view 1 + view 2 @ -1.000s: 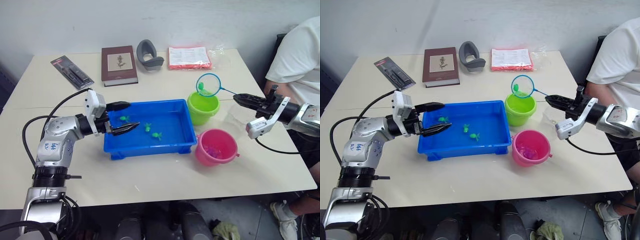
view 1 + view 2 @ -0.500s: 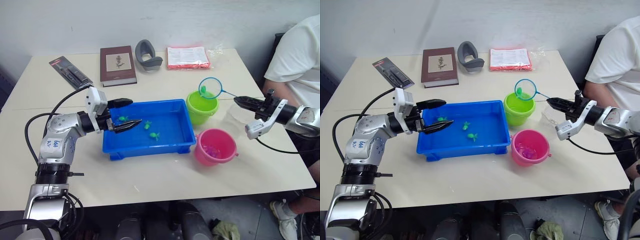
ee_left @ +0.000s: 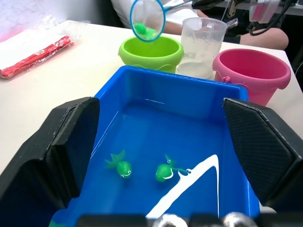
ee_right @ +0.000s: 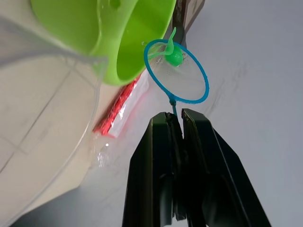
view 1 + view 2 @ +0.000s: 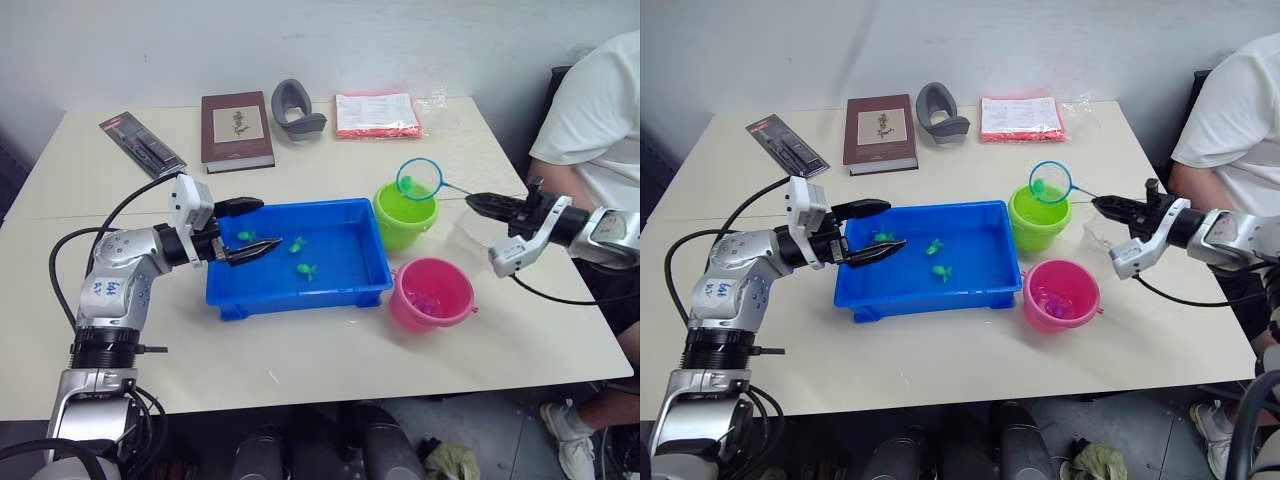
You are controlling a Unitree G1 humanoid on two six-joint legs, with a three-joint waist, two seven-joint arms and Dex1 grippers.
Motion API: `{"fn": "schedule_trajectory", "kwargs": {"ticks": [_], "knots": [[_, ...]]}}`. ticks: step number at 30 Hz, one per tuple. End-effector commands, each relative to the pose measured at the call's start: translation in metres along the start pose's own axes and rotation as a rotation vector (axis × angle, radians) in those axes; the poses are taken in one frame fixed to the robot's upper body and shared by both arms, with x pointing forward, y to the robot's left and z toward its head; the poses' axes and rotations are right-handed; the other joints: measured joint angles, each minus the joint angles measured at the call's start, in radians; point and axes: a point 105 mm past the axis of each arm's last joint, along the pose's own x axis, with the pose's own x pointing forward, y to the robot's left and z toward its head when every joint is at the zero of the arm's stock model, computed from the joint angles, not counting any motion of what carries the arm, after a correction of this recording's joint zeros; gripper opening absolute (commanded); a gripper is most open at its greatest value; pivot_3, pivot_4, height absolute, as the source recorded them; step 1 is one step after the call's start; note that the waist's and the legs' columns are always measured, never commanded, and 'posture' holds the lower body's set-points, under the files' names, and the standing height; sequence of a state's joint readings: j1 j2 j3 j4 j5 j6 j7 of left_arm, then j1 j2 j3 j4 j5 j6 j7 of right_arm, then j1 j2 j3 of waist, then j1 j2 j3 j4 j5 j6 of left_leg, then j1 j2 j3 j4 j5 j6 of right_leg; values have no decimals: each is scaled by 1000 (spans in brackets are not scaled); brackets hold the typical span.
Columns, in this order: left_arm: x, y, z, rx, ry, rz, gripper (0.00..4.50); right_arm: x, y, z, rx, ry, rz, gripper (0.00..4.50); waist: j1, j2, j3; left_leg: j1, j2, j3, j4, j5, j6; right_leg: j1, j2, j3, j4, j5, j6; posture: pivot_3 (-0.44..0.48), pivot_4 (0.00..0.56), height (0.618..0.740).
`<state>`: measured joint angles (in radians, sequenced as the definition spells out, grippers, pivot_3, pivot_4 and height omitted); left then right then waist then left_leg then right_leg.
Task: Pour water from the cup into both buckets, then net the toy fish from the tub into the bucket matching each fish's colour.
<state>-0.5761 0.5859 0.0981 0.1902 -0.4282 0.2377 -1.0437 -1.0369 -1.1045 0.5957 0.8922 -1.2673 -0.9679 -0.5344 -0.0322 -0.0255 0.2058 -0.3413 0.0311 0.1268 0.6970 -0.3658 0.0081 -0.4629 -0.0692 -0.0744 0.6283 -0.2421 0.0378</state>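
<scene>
Right hand (image 5: 1102, 205) pinches net (image 5: 1051, 182) handle.

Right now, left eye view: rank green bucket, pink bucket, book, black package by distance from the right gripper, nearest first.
From the right gripper:
1. Green bucket, just to its left, under the net.
2. Pink bucket, nearer the table's front edge.
3. Book, far side, well left.
4. Black package, farthest left.

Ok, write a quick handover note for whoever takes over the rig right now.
Right gripper: shut on the net, one green fish in it, over the green bucket.
Left gripper: open, empty, over the blue tub's left end.
Cup: beside both buckets.
Done: pink fish in the pink bucket.
Left: drop this fish, net three green fish in the tub.
</scene>
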Motion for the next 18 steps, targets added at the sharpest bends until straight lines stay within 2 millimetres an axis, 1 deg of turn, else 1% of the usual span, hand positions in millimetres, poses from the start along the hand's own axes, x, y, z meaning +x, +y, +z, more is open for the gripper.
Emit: {"fn": "schedule_trajectory", "kwargs": {"ticks": [1,2,4,6,8,10,12,14,16,18], "knots": [[-2,-1,12,49,-22,1,4459,-1,-13,-3,-17,-2,-51,0,-2,0,0,0,0,0,0,0,0,0,0,0,0,0,0,0,150,740],[-2,0,12,50,-24,4,4459,-2,-15,-9,-23,30,-60,0,-2,0,0,0,0,0,0,0,0,0,0,0,0,0,0,0,150,740],[-1,-2,12,49,-23,-2,4459,0,-12,1,-16,-17,-53,0,-1,0,0,0,0,0,0,0,0,0,0,0,0,0,0,0,150,740],[-1,-2,12,49,-23,-2,4459,0,-14,-6,-11,22,-67,0,0,0,0,0,0,0,0,0,0,0,0,0,0,0,0,0,150,740],[-1,-2,12,49,-23,-2,4459,2,-17,1,-16,-24,-64,0,0,0,0,0,0,0,0,0,0,0,0,0,0,0,0,0,150,740],[0,-1,12,49,-24,-1,4459,0,-20,-12,-32,34,-69,0,0,0,0,0,0,0,0,0,0,0,0,0,0,0,0,0,150,740],[0,-1,12,48,-26,1,4459,0,-15,-3,-38,-16,-48,0,-1,0,0,0,0,0,0,0,0,0,0,0,0,0,0,0,150,740],[0,-1,12,50,-24,-1,4459,-2,-17,-9,-27,19,-68,0,-1,0,0,0,0,0,0,0,0,0,0,0,0,0,0,0,150,740],[1,0,12,47,-29,5,4459,1,-14,5,-32,-62,-55,0,-1,0,0,0,0,0,0,0,0,0,0,0,0,0,0,0,150,740],[1,-1,11,46,-30,4,4459,-3,-19,-15,-33,48,-78,0,0,0,0,0,0,0,0,0,0,0,0,0,0,0,0,0,150,740]]}}
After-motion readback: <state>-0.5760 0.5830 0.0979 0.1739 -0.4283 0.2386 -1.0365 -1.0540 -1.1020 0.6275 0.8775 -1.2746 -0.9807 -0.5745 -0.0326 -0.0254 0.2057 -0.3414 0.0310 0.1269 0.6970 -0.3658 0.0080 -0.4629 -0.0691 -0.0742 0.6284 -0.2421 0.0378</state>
